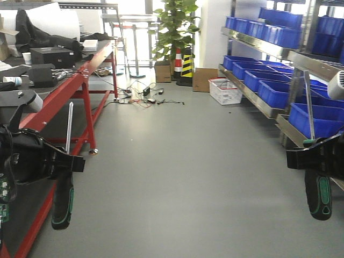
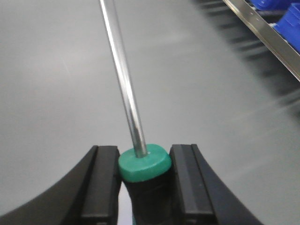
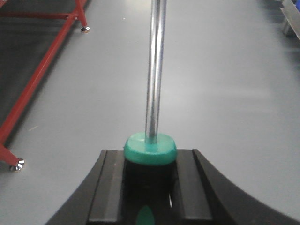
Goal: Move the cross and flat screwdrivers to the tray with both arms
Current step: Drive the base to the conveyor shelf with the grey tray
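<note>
Both grippers hold a screwdriver upright over the grey floor, shaft up and handle down. In the front view my left gripper (image 1: 63,164) is shut on a black-and-green handle (image 1: 62,205), and the steel shaft (image 1: 69,126) rises above it. My right gripper (image 1: 317,155) is shut on the other screwdriver's handle (image 1: 319,196), below its shaft (image 1: 310,107). The left wrist view shows the green handle cap (image 2: 144,162) pinched between the black fingers (image 2: 105,183). The right wrist view shows the same grip on its cap (image 3: 150,149). I cannot tell which tip is cross or flat. The tray is out of view.
A red-framed workbench (image 1: 80,80) with dark gear runs along the left. Steel shelves with blue bins (image 1: 279,91) line the right. At the far end of the aisle are a white crate (image 1: 224,91), a cardboard box (image 1: 203,79), a striped cone (image 1: 186,65) and loose cables (image 1: 145,98).
</note>
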Controlling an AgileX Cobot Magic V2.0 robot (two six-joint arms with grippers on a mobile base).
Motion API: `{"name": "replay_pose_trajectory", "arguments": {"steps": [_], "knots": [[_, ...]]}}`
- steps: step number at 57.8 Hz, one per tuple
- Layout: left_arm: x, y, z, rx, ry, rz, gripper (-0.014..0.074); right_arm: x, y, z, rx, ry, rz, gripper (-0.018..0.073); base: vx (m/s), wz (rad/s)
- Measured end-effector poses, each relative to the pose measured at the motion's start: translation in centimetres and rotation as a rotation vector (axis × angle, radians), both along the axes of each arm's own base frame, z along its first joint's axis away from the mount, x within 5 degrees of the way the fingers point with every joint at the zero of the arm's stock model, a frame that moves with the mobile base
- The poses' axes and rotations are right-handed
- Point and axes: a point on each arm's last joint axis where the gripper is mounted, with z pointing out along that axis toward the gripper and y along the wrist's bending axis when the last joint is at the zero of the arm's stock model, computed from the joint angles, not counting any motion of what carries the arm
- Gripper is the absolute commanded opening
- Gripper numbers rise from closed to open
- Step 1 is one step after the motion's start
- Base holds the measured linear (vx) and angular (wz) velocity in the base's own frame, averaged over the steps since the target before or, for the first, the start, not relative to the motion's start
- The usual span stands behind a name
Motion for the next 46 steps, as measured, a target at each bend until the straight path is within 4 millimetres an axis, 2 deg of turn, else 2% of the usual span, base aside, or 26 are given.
{"name": "replay_pose_trajectory", "arguments": {"steps": [46], "knots": [[0.0,0.0,0.0,0.0,0.0,0.0,-0.0001,0.0,0.0,0.0,0.0,0.0,0.0,-0.0009,0.53,0.07]]}}
